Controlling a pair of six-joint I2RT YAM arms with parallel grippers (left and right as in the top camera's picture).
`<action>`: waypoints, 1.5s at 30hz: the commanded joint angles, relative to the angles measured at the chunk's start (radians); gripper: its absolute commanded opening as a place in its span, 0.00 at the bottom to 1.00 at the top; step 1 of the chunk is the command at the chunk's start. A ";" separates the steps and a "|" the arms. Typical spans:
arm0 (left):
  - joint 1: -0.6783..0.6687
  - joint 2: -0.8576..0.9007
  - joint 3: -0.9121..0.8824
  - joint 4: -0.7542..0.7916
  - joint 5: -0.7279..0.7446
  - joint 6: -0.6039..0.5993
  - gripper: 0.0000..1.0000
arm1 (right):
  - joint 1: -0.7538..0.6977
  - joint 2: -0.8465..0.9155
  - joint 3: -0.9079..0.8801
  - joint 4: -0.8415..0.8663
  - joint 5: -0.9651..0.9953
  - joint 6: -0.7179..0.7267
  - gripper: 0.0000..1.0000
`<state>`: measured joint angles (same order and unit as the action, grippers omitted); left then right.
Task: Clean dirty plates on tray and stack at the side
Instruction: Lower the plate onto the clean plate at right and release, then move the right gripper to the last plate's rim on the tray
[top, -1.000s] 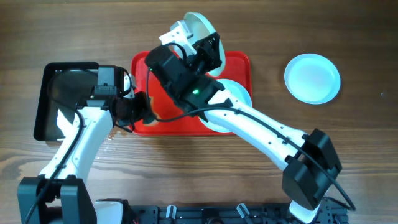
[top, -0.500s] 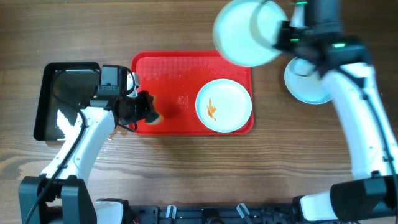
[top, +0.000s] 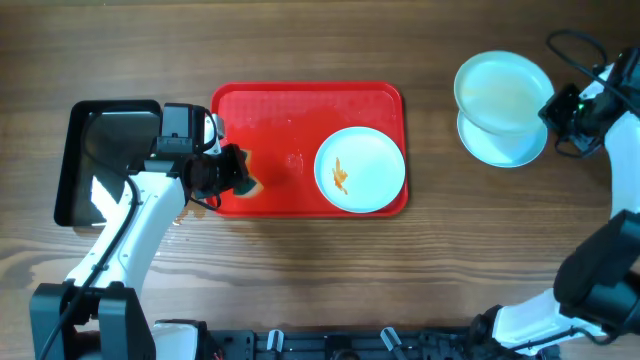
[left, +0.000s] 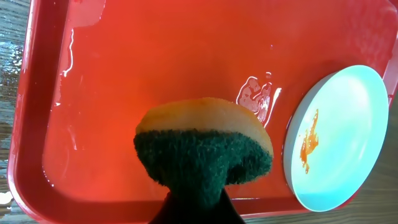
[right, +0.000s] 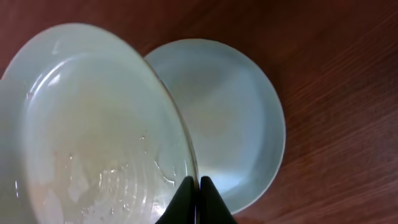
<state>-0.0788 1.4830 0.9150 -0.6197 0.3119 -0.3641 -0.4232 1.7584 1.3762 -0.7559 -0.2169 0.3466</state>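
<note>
Closed jaws of the right gripper (right: 198, 199) pinch the near rim of a wet plate (right: 93, 124), held tilted above a second plate (right: 236, 112) that lies flat on the wooden table (top: 300, 40), far right. From overhead the held plate overlaps the upper part of the one beneath; whether the two touch cannot be told. Open wood lies between this pair and the red tray (top: 270, 110).

Across the table, the left gripper (left: 196, 205) is clamped on a sponge (left: 205, 149), yellow with a dark green scouring face, over the tray's left end near the front rim. Whether the sponge touches the tray floor cannot be told. A wet stretch of red floor, with a small puddle, separates it from the dirty plate (top: 362, 170), which sits in the tray's right end close to the right and front rims, an orange smear left of its centre.

A black tray (top: 75, 160) lies just left of the red one.
</note>
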 joint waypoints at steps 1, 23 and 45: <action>-0.005 0.006 -0.006 0.006 0.009 -0.006 0.04 | 0.003 0.057 -0.026 0.040 0.065 -0.003 0.04; -0.005 0.006 -0.006 0.006 0.009 -0.006 0.04 | 0.000 0.150 -0.027 0.003 0.148 0.055 0.28; -0.005 0.006 -0.006 0.003 0.013 -0.010 0.04 | 0.588 0.079 -0.135 0.012 0.048 -0.076 0.53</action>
<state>-0.0788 1.4830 0.9150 -0.6201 0.3119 -0.3645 0.0750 1.8286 1.2949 -0.7609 -0.3538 0.2398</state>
